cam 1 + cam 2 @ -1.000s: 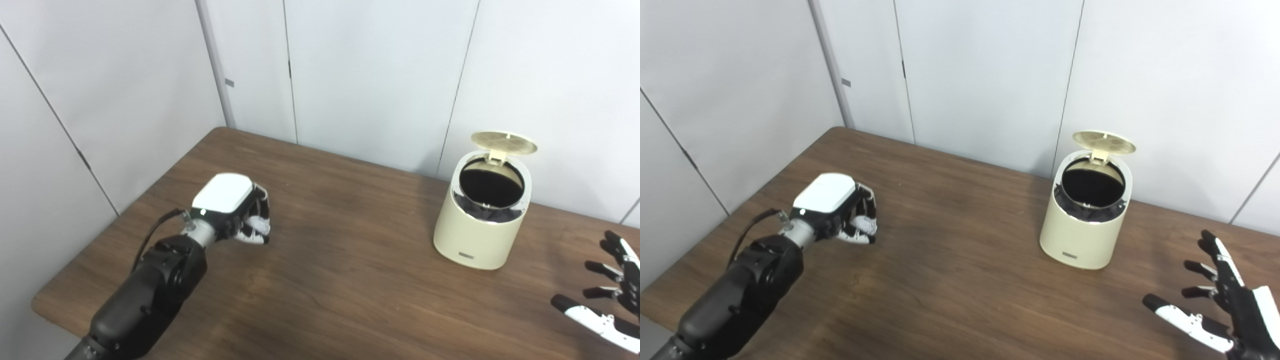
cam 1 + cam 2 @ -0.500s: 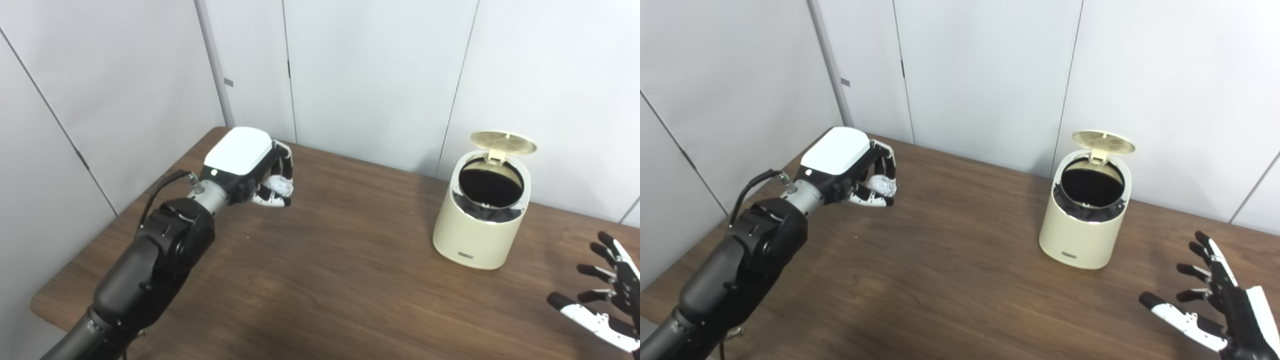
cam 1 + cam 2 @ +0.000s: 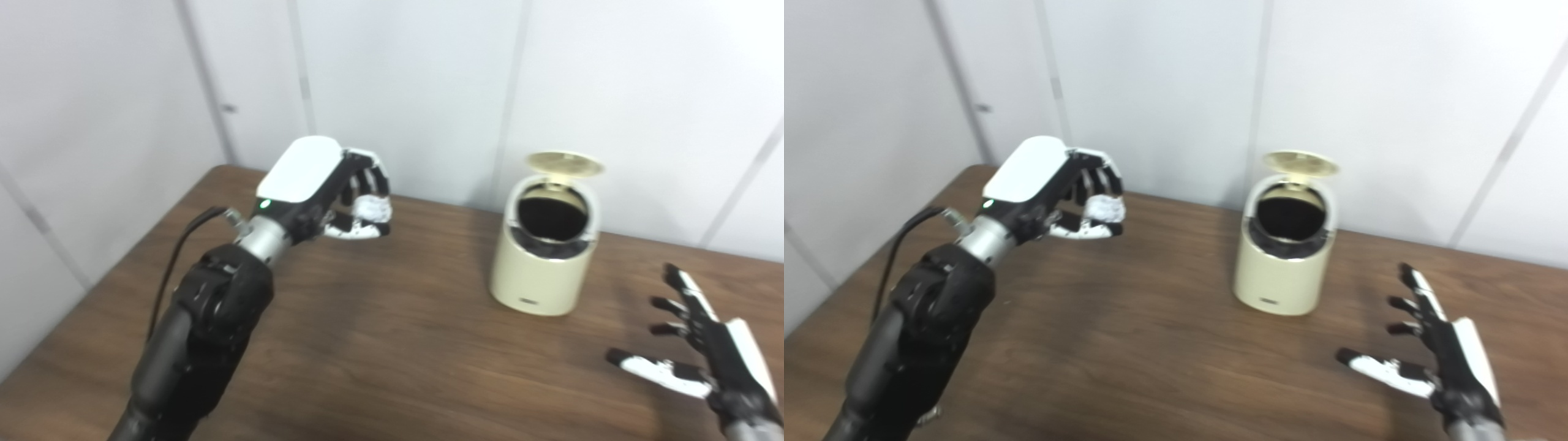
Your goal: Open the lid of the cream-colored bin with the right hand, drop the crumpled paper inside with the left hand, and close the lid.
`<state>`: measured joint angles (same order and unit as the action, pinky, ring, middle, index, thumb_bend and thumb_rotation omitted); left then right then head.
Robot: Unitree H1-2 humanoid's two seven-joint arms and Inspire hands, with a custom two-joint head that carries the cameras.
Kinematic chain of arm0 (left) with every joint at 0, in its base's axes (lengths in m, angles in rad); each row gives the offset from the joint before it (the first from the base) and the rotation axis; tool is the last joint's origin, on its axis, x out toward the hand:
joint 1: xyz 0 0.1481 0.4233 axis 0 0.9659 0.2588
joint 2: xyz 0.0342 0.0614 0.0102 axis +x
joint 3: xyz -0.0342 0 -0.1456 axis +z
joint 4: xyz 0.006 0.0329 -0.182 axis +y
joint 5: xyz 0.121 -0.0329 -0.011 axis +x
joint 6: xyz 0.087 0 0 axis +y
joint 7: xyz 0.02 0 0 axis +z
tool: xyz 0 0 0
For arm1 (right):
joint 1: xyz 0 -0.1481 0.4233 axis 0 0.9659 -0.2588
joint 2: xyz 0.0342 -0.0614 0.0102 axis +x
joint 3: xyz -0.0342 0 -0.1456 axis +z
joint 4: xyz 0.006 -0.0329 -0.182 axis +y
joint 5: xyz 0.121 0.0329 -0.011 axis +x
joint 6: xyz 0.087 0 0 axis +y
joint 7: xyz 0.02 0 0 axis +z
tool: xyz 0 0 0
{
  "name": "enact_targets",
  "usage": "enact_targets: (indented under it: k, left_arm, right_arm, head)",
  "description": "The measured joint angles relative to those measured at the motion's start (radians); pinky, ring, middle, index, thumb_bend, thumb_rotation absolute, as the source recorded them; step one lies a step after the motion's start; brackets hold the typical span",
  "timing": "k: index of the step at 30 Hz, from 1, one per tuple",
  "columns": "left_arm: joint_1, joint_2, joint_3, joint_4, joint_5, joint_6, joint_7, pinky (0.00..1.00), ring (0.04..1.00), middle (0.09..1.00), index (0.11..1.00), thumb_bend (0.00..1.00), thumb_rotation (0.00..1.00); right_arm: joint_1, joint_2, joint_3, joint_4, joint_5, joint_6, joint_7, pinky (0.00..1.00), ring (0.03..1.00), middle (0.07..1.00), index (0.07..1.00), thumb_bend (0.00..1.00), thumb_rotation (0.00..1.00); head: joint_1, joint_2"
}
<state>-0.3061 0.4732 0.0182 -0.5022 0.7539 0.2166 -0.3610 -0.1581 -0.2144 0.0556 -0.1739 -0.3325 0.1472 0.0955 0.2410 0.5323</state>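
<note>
Right of centre in the left eye view, the cream-colored bin (image 3: 542,257) stands upright on the brown desk (image 3: 392,343), its round lid (image 3: 565,163) tipped up at the back and the dark inside showing. Left of centre, the left hand (image 3: 327,190) is raised clear of the desk, fingers curled tight around the crumpled paper (image 3: 371,208), well apart from the bin. At lower right, the right hand (image 3: 704,361) is spread and holds nothing.

Across the right eye view the bin (image 3: 1283,269) sits near the middle, the left hand (image 3: 1053,190) grips the paper (image 3: 1104,209) at upper left, and the right hand (image 3: 1433,358) stays splayed at lower right.
</note>
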Motion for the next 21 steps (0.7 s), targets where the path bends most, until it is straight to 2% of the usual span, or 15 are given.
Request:
enact_targets:
  k: [6,10,14,21]
  left_arm:
    - [-0.036,-0.038,-0.026,0.046,-0.001,-0.011,0.014,0.29,0.350,0.446,0.536,0.50,0.00]
    - [-0.056,-0.055,-0.038,0.083,0.000,-0.028,0.043,0.32,0.373,0.454,0.529,0.50,0.00]
    - [-0.067,-0.066,-0.058,0.108,-0.009,-0.053,0.053,0.31,0.380,0.462,0.525,0.50,0.00]
    - [-0.086,-0.088,-0.070,0.147,-0.021,-0.104,0.093,0.28,0.345,0.456,0.535,0.49,0.00]
  right_arm:
    - [0.000,0.001,0.005,0.001,0.002,-0.008,0.000,0.62,0.793,0.920,0.924,0.81,0.26]
    - [0.000,0.002,0.008,0.025,0.004,-0.047,-0.001,0.64,0.806,0.928,0.923,0.81,0.30]
    - [0.000,0.009,0.016,0.068,0.002,-0.073,-0.004,0.68,0.817,0.931,0.925,0.79,0.26]
    - [0.000,0.024,0.035,0.077,-0.003,-0.078,-0.019,0.72,0.862,0.943,0.931,0.80,0.30]
  head:
    - [-0.074,-0.014]
    - [-0.114,-0.029]
    - [-0.138,-0.041]
    - [-0.189,-0.067]
